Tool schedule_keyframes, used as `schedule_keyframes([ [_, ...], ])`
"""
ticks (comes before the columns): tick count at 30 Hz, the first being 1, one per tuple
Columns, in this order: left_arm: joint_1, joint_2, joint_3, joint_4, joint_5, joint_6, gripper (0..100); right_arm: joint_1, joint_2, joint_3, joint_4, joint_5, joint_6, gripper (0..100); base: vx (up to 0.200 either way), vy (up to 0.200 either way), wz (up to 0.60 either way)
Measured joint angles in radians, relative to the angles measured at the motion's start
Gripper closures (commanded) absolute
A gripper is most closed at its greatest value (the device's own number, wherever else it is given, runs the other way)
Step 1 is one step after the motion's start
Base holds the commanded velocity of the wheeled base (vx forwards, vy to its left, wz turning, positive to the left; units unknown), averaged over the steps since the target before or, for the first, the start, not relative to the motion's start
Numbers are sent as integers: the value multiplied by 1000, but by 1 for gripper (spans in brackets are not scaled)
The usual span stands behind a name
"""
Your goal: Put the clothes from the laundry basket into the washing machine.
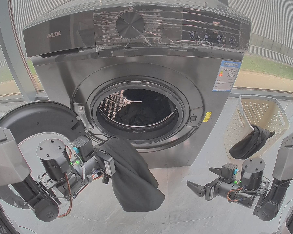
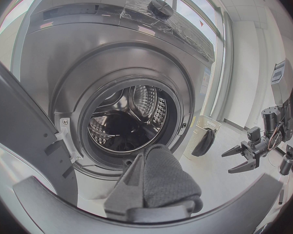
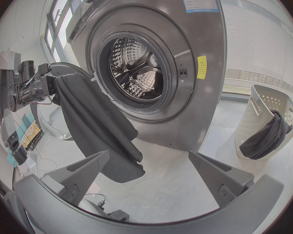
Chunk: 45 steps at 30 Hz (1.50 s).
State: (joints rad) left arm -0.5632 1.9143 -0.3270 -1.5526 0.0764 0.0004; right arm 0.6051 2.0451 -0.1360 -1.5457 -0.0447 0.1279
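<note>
The big grey metal washing machine (image 1: 198, 82) fills the middle of the head view. Its round door (image 1: 32, 121) hangs open at the lower left, and dark clothes (image 1: 143, 112) lie inside the drum. A white plastic laundry basket (image 1: 260, 114) stands at the right with a black cloth (image 1: 250, 143) draped over its rim. The left end effector (image 1: 109, 156) grips a dark grey cloth (image 1: 133, 176) just below the machine's opening. The right end effector (image 1: 200, 176) is wide open and holds nothing, at the lower right.

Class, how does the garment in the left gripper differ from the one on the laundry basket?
The held garment hangs from the left gripper; the basket garment drapes over the laundry basket rim. The held garment spreads wide; the basket garment is bunched. Both are dark.
</note>
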Motion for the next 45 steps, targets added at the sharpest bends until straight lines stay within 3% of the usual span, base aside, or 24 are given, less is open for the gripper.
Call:
schedule_keyframes([
  [2, -2, 0, 3, 0, 4, -4, 100, -6, -2, -3, 0, 0, 1, 0, 0, 0, 0],
  [4, -1, -1, 1, 0, 3, -33, 100, -9, -6, -6, 0, -2, 1, 0, 200, 0, 0],
  [7, 0, -2, -6, 0, 5, -54, 100, -5, -13, -7, 0, -4, 1, 0, 200, 0, 0],
  [17, -26, 17, -28, 0, 13, -69, 100, -1, -19, 0, -1, -4, 14, 0, 80, 0, 0],
  [36, -39, 47, -23, 0, 17, -66, 100, 31, -30, 13, 0, -6, 15, 0, 84, 0, 0],
  [45, -83, 48, -17, 0, 22, -65, 100, 104, -61, 56, 0, -2, 15, 0, 0, 0, 0],
])
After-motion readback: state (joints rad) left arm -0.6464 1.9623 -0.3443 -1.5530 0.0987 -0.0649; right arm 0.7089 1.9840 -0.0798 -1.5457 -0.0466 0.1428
